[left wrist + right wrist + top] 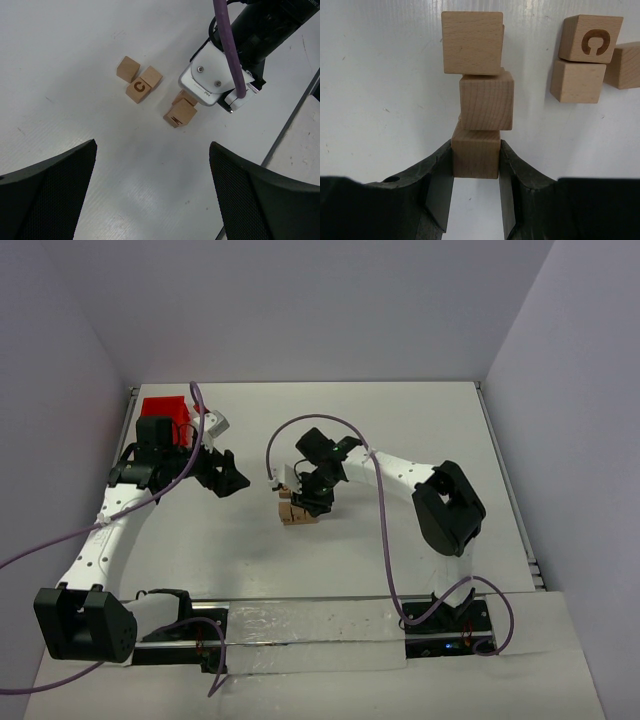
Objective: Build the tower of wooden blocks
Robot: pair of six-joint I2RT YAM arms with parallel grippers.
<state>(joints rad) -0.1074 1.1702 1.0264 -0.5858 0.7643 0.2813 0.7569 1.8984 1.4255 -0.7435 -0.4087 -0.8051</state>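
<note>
Only the right wrist view shows the right pincer (476,162) closed on the top cube (476,152) of the wood block tower (486,100), seemingly two high, on the counter (420,430). The left pincer (152,150) gapes wide, empty; its view shows three loose cubes (139,82) beside the tower.

top: tower (293,512) cubes too small for me to count, right gripper (312,495) covering them | left wrist: tower top hidden under that gripper | right wrist: loose cube (626,65) cut by right edge | top: red bin (163,408) half behind left arm (110,510)
</note>
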